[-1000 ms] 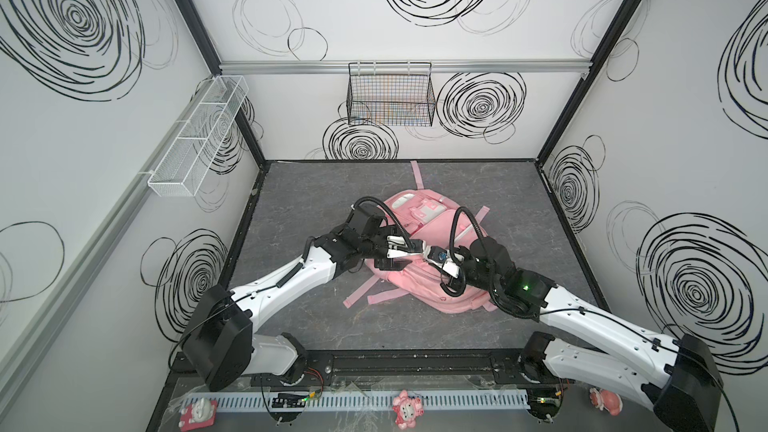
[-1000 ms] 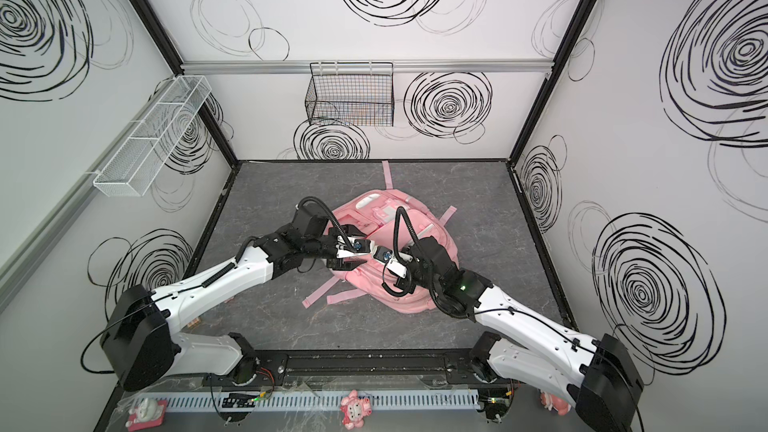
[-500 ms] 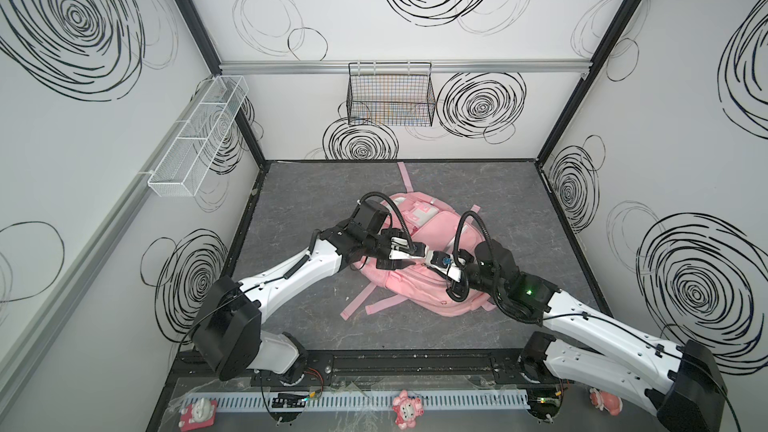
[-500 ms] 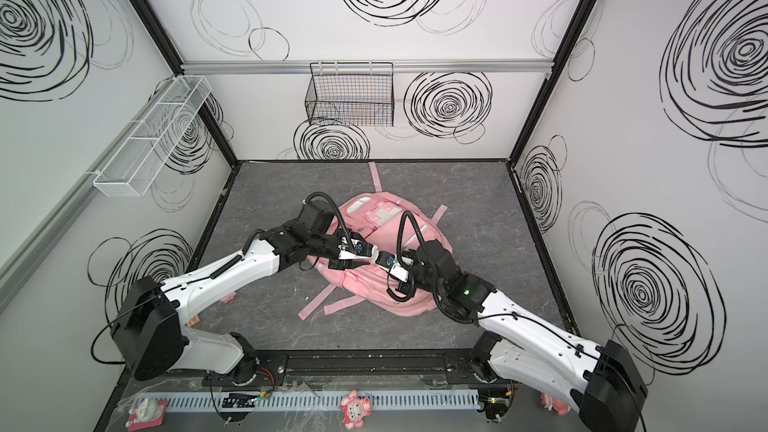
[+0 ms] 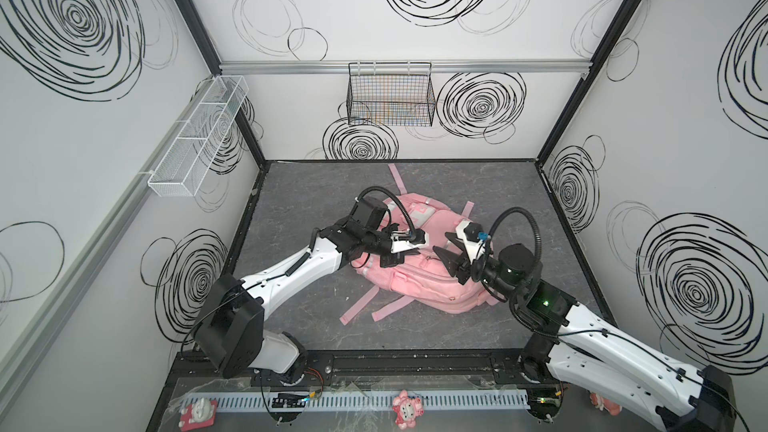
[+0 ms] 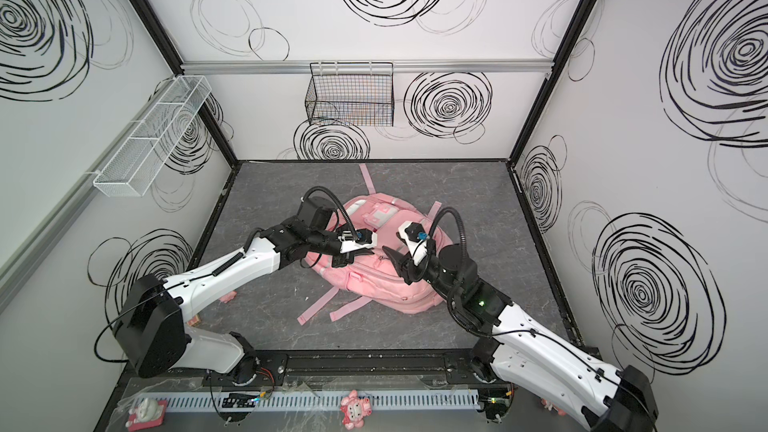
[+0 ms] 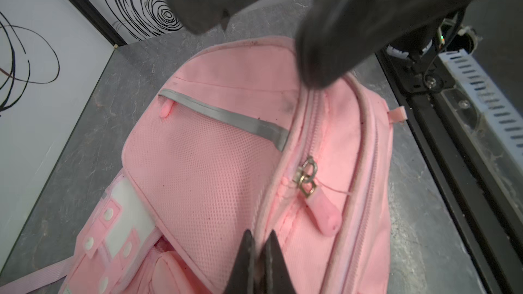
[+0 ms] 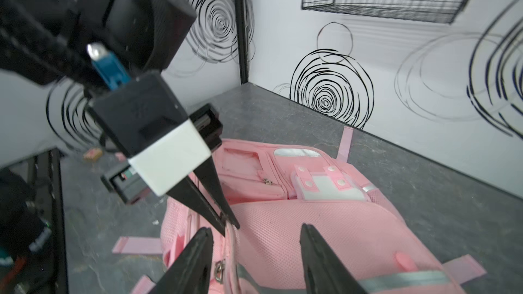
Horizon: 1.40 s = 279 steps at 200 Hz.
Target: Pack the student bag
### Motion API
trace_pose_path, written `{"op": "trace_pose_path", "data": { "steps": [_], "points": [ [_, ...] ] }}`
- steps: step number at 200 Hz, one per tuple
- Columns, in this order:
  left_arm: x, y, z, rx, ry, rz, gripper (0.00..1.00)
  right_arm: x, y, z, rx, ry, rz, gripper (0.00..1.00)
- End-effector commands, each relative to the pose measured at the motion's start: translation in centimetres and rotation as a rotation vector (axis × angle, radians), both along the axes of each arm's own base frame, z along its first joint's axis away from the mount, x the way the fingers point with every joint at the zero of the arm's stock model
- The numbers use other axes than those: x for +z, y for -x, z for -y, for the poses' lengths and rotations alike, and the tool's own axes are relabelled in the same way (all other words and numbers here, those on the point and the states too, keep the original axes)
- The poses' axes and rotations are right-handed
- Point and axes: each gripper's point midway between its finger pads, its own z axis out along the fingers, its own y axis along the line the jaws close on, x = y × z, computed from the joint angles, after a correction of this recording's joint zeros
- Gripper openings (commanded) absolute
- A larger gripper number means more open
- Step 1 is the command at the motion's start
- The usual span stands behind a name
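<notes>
The student bag (image 5: 419, 284) (image 6: 374, 284), a pink backpack, lies flat on the grey floor in both top views. My left gripper (image 5: 419, 248) (image 6: 370, 249) (image 7: 260, 234) is shut on the pale piping of the bag (image 7: 212, 171), beside a zip with a pink pull (image 7: 325, 216). In the right wrist view the left gripper (image 8: 232, 223) pinches that same edge. My right gripper (image 5: 440, 241) (image 6: 390, 243) (image 8: 257, 229) stands open just above the mesh side pocket of the bag (image 8: 311, 222), holding nothing. Its dark fingers (image 7: 319, 60) loom close in the left wrist view.
Loose pink straps (image 5: 359, 303) trail from the bag toward the front. A black wire basket (image 5: 390, 95) hangs on the back wall and a white mesh tray (image 5: 199, 139) on the left wall. Small toy figures (image 5: 409, 407) sit by the front rail.
My left gripper has closed on the bag's piping. My right gripper, shut a second ago, has opened and drawn back a little.
</notes>
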Motion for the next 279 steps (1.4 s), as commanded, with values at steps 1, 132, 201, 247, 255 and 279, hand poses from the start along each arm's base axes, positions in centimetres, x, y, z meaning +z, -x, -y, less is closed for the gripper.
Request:
{"op": "trace_pose_path", "data": {
  "steps": [1,132,201,247,255,279],
  "points": [
    [5.5,-2.3,1.5,0.072,0.207,-0.019,0.00,-1.1,-0.1,1.1,-0.131,-0.252,-0.254,0.49],
    [5.4,-3.1,3.6,0.198,0.229,-0.133,0.00,-5.7,-0.7,0.4,-0.329,-0.158,-0.305,0.37],
    [5.9,-2.3,4.2,0.164,0.248,-0.153,0.00,-7.3,-2.4,-0.2,-0.314,-0.098,-0.312,0.38],
    [6.1,-2.0,4.3,0.146,0.259,-0.165,0.00,-9.2,-2.5,-0.7,-0.312,-0.047,-0.339,0.43],
    [6.2,-1.9,4.3,0.142,0.263,-0.166,0.00,-9.5,-2.7,-0.6,-0.326,-0.032,-0.341,0.41],
    [6.5,-1.7,4.3,0.133,0.270,-0.161,0.00,-10.5,-3.2,0.1,-0.380,0.022,-0.343,0.36]
  ]
}}
